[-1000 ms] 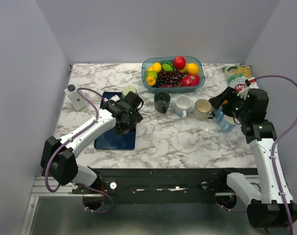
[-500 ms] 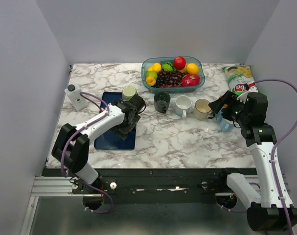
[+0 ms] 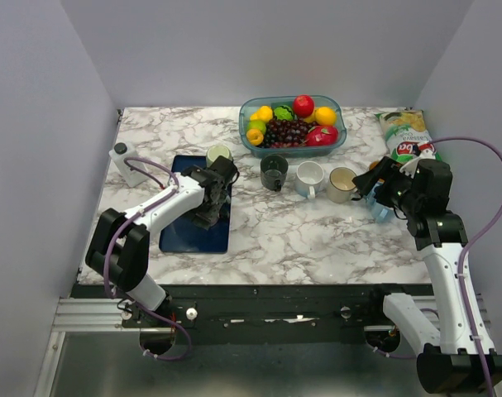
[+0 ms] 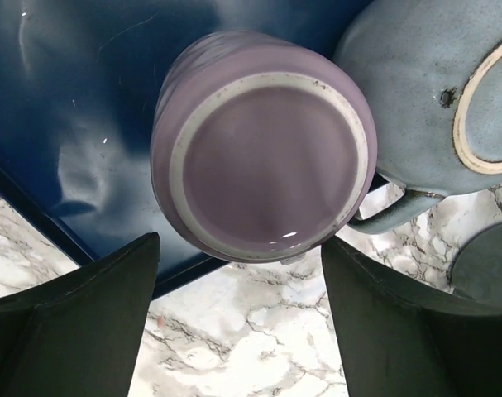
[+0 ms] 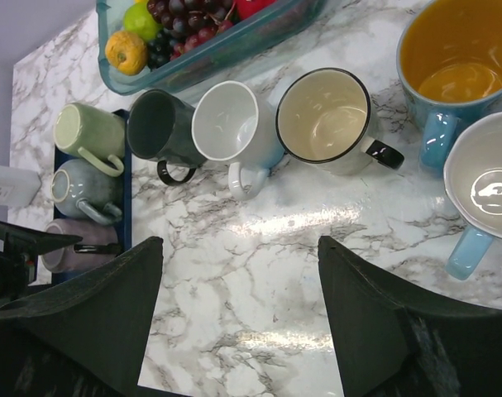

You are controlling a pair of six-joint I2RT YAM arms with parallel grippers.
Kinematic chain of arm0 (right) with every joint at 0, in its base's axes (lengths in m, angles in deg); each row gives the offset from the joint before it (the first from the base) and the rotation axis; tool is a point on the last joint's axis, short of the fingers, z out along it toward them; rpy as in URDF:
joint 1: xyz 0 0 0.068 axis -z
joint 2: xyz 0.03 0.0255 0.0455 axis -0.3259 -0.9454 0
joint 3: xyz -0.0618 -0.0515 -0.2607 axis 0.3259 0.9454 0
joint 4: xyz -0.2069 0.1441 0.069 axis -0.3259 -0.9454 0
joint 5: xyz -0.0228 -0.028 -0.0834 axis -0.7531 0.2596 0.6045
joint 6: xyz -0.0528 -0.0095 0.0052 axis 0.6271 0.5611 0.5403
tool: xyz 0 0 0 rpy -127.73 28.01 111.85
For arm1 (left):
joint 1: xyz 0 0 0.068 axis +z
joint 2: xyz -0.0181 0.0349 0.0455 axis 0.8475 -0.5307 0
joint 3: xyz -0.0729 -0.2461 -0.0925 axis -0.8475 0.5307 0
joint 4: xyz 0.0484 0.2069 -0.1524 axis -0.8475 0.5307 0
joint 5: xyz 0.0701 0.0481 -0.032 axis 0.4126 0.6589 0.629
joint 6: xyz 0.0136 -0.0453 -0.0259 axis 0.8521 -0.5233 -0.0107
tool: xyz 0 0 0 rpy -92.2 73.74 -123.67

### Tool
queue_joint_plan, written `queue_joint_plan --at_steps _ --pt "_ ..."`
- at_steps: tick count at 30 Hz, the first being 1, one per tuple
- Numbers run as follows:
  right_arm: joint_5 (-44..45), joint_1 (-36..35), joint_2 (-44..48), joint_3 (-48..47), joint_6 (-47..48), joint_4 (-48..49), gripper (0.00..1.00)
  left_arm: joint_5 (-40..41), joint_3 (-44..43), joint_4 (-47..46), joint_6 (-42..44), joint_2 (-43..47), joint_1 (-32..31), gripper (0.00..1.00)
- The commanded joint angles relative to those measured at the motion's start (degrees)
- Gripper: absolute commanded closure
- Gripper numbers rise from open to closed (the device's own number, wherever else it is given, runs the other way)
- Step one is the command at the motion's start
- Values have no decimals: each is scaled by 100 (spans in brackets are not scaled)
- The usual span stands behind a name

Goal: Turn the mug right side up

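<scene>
Hovering over the lilac mug [image 4: 263, 149], base-up on the blue tray [image 4: 60, 107], my left claw [image 4: 234, 248] gapes wide. It looks like glazed ceramic, rigid, slick and breakable, so I'd pinch its walls squarely.

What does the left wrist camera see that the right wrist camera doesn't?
Only left wrist: the flat bottom of the upside-down purple mug, close up, with its pale ring. Only right wrist: the fruit bowl and a row of upright mugs on the table. Both: the purple mug, the grey-blue mug beside it, and the tray under them.
</scene>
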Motion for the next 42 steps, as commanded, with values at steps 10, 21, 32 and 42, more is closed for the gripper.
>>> queue_joint_plan --at_steps 10,21,32,42 --pt "124 41 -37 117 15 -98 18 59 645 -229 114 234 134 28" --pt "80 41 24 267 -11 -63 19 208 935 -378 193 621 142 46" --pt "71 41 77 285 -20 -81 20 261 988 -369 281 604 160 65" --pt "10 41 147 223 -2 -142 20 94 865 -404 710 876 213 100"
